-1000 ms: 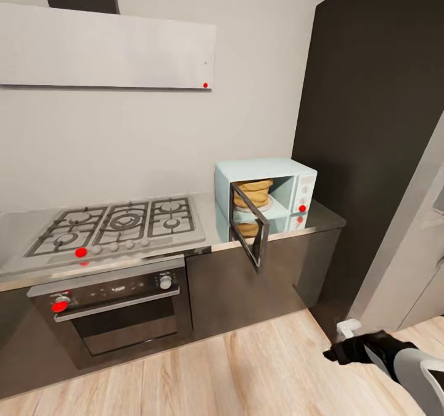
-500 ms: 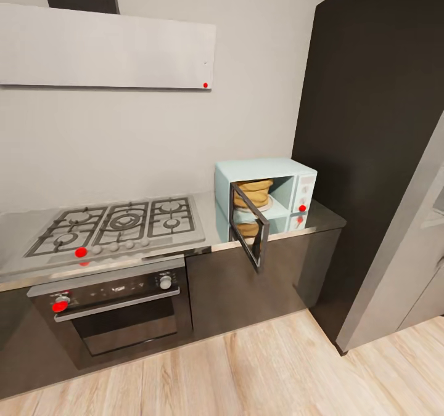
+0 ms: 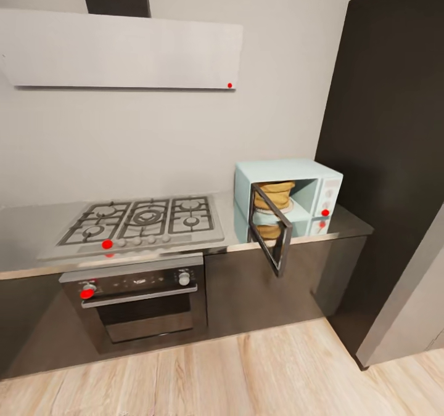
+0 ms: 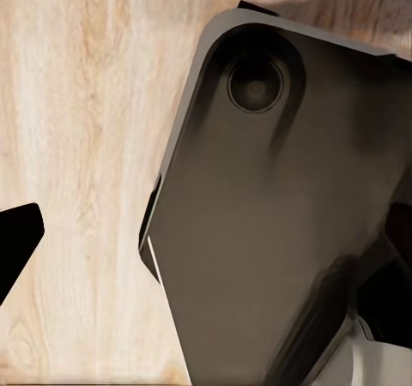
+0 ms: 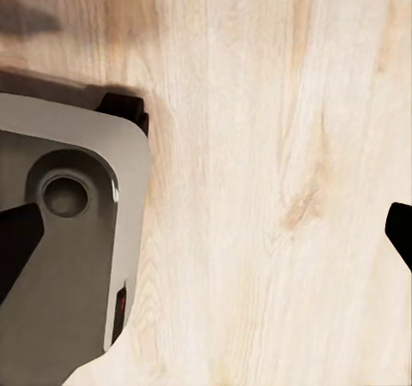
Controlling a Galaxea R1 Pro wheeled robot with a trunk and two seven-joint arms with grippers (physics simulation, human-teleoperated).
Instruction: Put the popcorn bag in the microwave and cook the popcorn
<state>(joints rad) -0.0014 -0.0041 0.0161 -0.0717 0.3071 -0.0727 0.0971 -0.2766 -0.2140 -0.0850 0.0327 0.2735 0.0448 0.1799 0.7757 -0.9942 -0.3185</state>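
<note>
Tan paper popcorn bag (image 3: 274,195) sitting inside mint-blue microwave (image 3: 320,179) on steel surface (image 3: 348,222), door (image 3: 272,230) hanging open; both claws (image 4: 17,244) (image 5: 206,232) pointing floorward, fingertips spread, gripping nothing; next, judging so: approaching, swinging door closed, starting heat.

The tan popcorn bag (image 3: 274,195) sits inside the open-doored mint microwave (image 3: 308,185) on the steel countertop (image 3: 24,231).

Our base (image 4: 257,232) is a smooth grey-brown plate with rounded corners, a pale rim and a round recessed socket (image 5: 65,195); our black fingertips (image 5: 17,240) taper to points.
</note>
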